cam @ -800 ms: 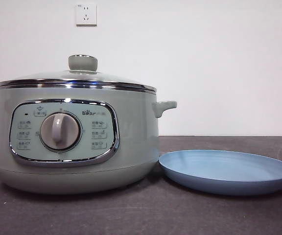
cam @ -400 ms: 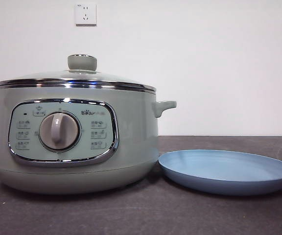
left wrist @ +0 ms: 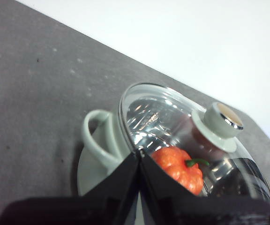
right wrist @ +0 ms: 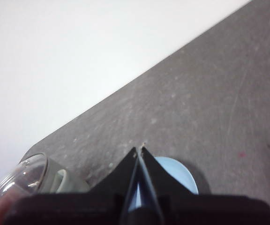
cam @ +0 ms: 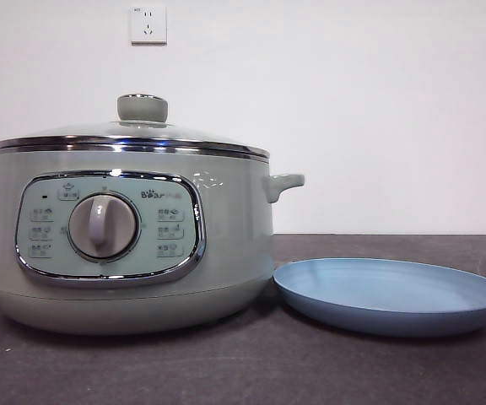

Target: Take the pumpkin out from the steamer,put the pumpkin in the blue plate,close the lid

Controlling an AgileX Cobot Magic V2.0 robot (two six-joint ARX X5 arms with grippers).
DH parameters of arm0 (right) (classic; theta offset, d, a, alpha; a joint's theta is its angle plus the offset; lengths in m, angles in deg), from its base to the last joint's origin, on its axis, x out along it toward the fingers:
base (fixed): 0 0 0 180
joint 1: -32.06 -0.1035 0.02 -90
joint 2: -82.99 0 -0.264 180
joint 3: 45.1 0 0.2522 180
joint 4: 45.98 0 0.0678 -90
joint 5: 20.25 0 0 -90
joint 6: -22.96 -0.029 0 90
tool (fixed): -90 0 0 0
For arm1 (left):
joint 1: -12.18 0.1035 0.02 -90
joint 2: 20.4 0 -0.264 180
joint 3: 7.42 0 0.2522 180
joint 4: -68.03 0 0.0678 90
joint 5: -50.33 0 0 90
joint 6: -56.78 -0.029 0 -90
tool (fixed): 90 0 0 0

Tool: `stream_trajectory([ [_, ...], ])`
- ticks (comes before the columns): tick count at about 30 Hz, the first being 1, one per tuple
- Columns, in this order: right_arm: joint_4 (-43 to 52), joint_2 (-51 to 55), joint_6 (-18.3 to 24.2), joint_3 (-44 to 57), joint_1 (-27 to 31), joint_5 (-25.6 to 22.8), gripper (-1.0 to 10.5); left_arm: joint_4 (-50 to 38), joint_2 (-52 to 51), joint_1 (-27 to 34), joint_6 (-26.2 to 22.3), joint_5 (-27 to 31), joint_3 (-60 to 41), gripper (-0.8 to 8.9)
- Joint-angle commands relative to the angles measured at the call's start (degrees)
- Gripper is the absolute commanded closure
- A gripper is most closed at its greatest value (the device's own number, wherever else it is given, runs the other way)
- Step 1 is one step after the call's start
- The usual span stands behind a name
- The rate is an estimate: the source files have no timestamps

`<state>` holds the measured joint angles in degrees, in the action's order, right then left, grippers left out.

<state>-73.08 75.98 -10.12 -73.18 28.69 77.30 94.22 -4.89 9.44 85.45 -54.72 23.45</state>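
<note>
The sage-green steamer (cam: 129,245) stands at the left of the table with the glass lid (cam: 133,135) resting on it, pale green knob (cam: 142,108) on top. Through the glass, in the left wrist view, the orange pumpkin (left wrist: 177,166) with its green stem lies inside the pot under the lid (left wrist: 172,122). My left gripper (left wrist: 139,155) hovers above the steamer's side handle (left wrist: 100,140), jaws shut and empty. The blue plate (cam: 391,295) lies to the right of the steamer. My right gripper (right wrist: 139,151) hangs shut above the blue plate (right wrist: 175,176). Neither arm shows in the front view.
The dark grey tabletop (cam: 243,371) runs back to a white wall with two sockets (cam: 148,24). The steamer's control panel and dial (cam: 102,226) face the front camera. The steamer's edge (right wrist: 27,180) shows in the right wrist view.
</note>
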Motion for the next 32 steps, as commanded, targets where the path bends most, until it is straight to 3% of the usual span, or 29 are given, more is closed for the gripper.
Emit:
stream_trajectory([
  [1,0.17,-3.10,3.65,-3.15,-0.07,0.09,9.6,-0.11,4.31,0.13,-4.24,-0.44,3.54,8.22],
  [5,-0.66,-9.09,6.93,-8.52,-0.07,0.46,9.6,0.24,10.45,0.13,-9.03,-2.51,9.38,8.22],
  [10,-2.10,-17.22,14.49,-15.76,-0.07,2.38,9.6,2.89,16.48,0.13,-14.91,-4.81,16.61,8.21],
  [19,-9.38,-31.36,29.44,-30.18,-0.07,11.23,9.6,9.22,24.06,0.09,-21.16,-7.06,26.99,8.02],
  [22,-14.25,-35.54,32.65,-35.10,-0.07,13.62,8.5,10.60,25.90,0.09,-21.40,-9.49,29.46,6.37],
  [23,-15.82,-36.85,33.07,-36.76,-0.11,13.57,7.7,10.93,26.51,0.04,-21.33,-9.92,30.27,5.54],
  [25,-17.20,-38.47,33.03,-38.56,-0.13,13.51,6.4,11.26,27.21,0.00,-21.16,-10.84,31.19,4.79],
  [28,-18.21,-39.89,32.94,-40.09,-0.13,13.51,4.9,12.17,28.30,-0.92,-20.92,-10.93,32.46,4.62],
  [32,-18.29,-40.04,31.87,-40.17,-0.20,13.53,4.7,12.09,31.89,-3.98,-20.76,-10.60,34.71,4.61],
])
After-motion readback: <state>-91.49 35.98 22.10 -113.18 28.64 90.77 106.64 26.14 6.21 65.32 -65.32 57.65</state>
